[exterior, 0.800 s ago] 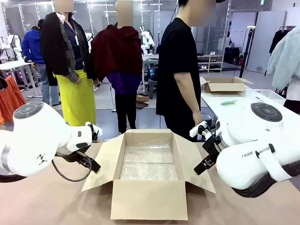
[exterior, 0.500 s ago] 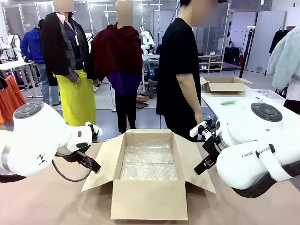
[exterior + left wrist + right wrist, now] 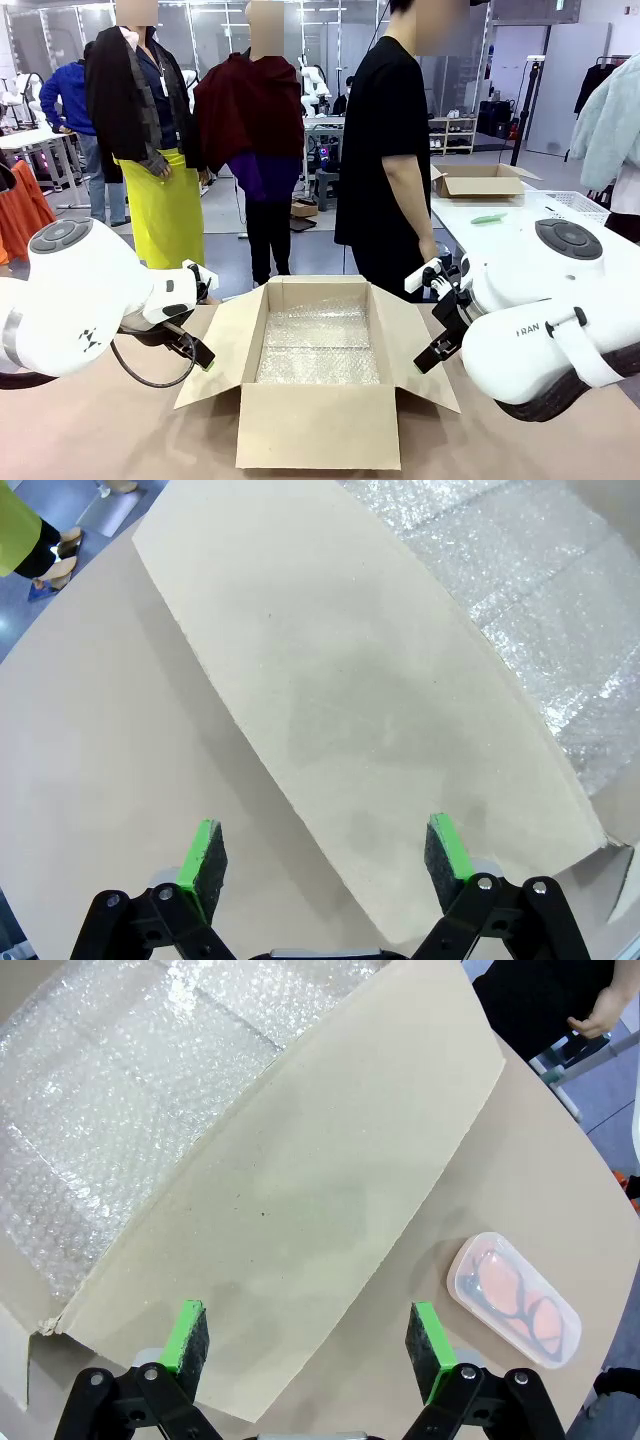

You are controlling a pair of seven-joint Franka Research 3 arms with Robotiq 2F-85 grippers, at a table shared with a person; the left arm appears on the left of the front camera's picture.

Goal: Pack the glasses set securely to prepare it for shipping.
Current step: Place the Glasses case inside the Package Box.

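Note:
One clear rounded case of the glasses set point(image 3: 513, 1300), holding dark-framed glasses, lies flat on the tan table to the right of the box's right flap point(image 3: 300, 1190). My right gripper point(image 3: 305, 1335) hangs open over that flap with nothing between its green pads, and it appears beside the box point(image 3: 430, 355) in the front view. My left gripper point(image 3: 325, 855) is open and empty above the left flap point(image 3: 350, 700), and the front view shows it left of the box point(image 3: 200, 355). The open cardboard box point(image 3: 318, 425) is lined with bubble wrap point(image 3: 320, 345).
A person in black point(image 3: 385, 150) stands at the far side, one hand point(image 3: 600, 1005) hanging near the table's edge. Bare table point(image 3: 90, 750) lies left of the box and in front of it. Another white table with a second box point(image 3: 480, 180) is at the back right.
The person at the far side has shifted slightly. Both arms, the box and the case stay where they were.

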